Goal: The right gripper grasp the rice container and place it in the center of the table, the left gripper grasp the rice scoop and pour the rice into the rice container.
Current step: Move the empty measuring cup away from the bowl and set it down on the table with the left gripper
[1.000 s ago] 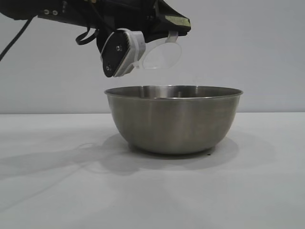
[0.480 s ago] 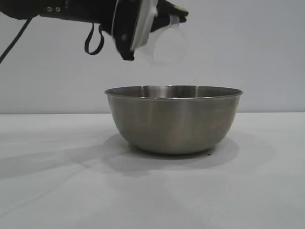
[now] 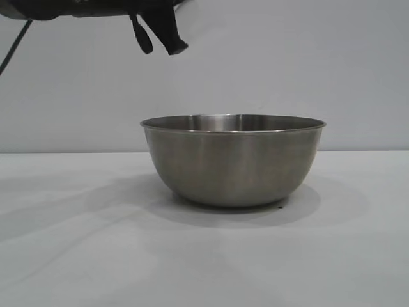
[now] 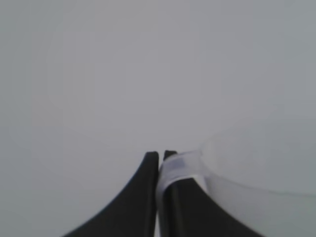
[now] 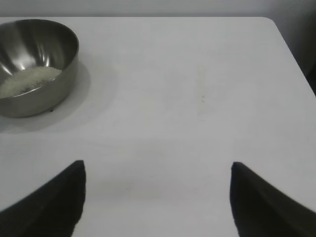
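— Sitting upright on the white table [image 3: 77,256], well apart from both arms, is the steel mixing bowl [image 3: 233,160]. Can you see what is in it?

— From the right wrist view, yes: a low heap of white rice [image 5: 27,81] lies on the bowl's floor. The exterior view only shows the brushed outer wall and the thin rolled rim.

— Where is the left pincer [image 4: 161,157]?

— High up, at the top left of the exterior view, above and to the left of the bowl's rim; only part of the dark arm and a hanging cable loop show there. In its own wrist view the two black fingers [image 4: 143,197] are pressed together on the pale loop handle of the clear plastic measuring cup [image 4: 261,182]. The cup sits just beside the fingertips, its rim showing as a faint oval. Whether any grains lie inside it, I cannot tell.

— And the right pincer [image 5: 157,170]?

— It hangs over bare table, its tapering fingers spread wide with nothing between them. The bowl lies well away from it, off to one side.
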